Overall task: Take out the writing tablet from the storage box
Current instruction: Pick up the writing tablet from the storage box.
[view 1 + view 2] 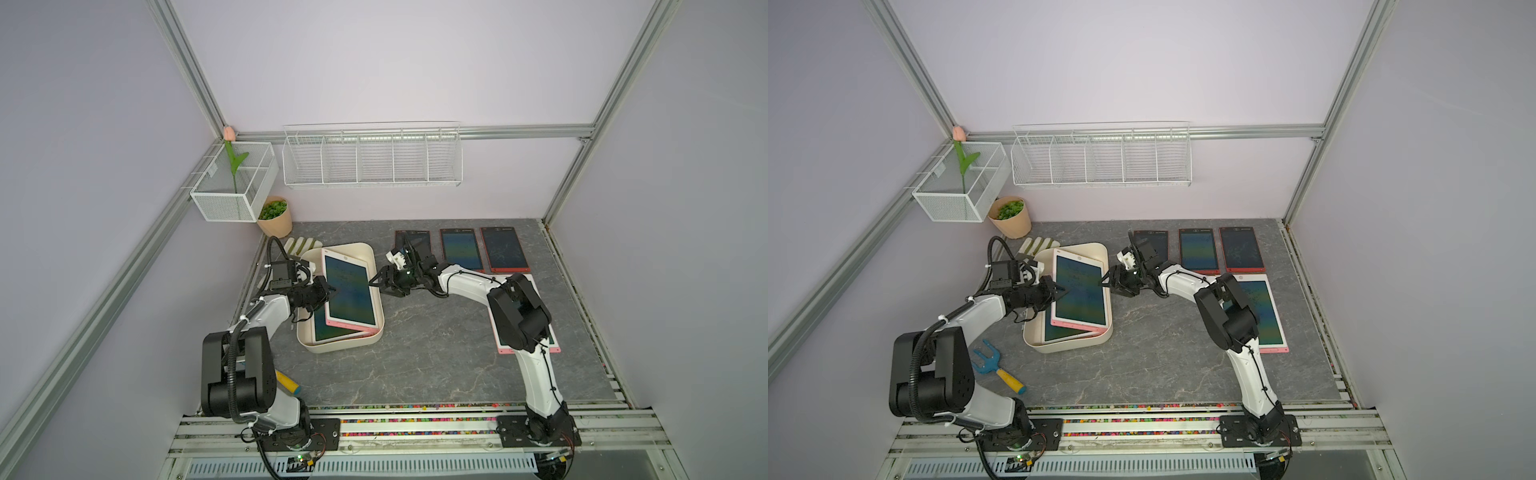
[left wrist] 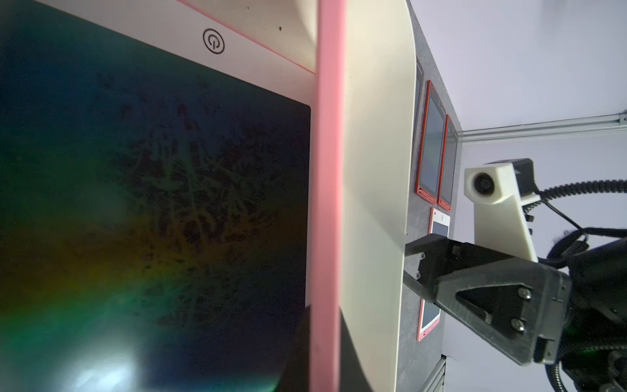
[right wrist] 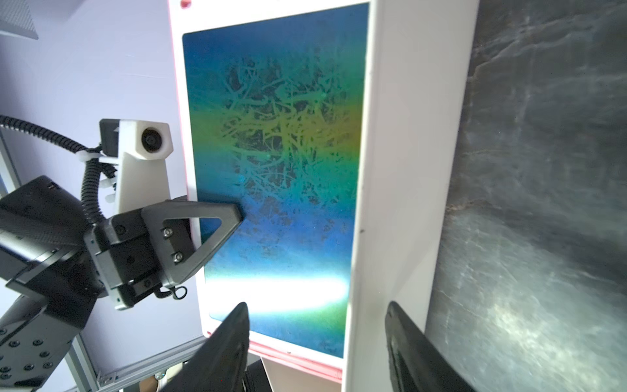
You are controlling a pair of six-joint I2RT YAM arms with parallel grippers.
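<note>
Left fingers [image 3: 220,212]: clamping tight on the writing tablet [image 1: 349,291] at its long edge, one finger lying across the screen.
Right fingers [image 3: 230,346]: standing wide and gripping nothing, one hovering over the tablet's screen, the other outside the storage box [image 1: 345,345] wall.
Writing tablet: pink-framed, sitting tilted in the storage box, lying over a second tablet [image 1: 322,330].
Storage box: resting on the grey counter [image 1: 436,332] between both arms.
Small tablets [image 1: 461,249]: three lying in a row at the counter's back.

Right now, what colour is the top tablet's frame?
The top tablet has a white front and a pink side edge; clearest in the left wrist view.
</note>
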